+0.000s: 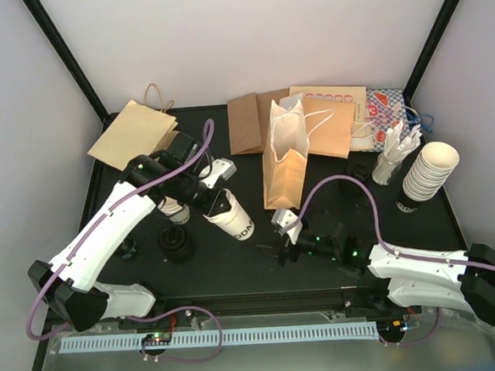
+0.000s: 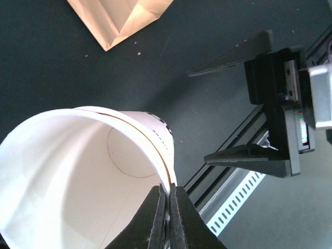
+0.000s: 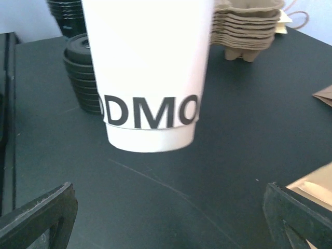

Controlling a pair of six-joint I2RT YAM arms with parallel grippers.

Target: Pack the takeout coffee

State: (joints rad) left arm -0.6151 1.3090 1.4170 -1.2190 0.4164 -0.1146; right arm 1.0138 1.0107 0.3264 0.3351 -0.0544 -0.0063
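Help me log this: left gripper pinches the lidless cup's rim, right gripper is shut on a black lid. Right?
No: the right gripper is open and empty, as the right wrist view shows. The left gripper does pinch the cup's rim.

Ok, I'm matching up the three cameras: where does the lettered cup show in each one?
Top external: the cup sits left of centre, at the tip of the left arm.
Left wrist: the cup fills the lower left, mouth toward the camera, rim pinched by the left pincer.
Right wrist: the cup is top centre, lettering toward the camera.
Shared landmark: the open right pincer.
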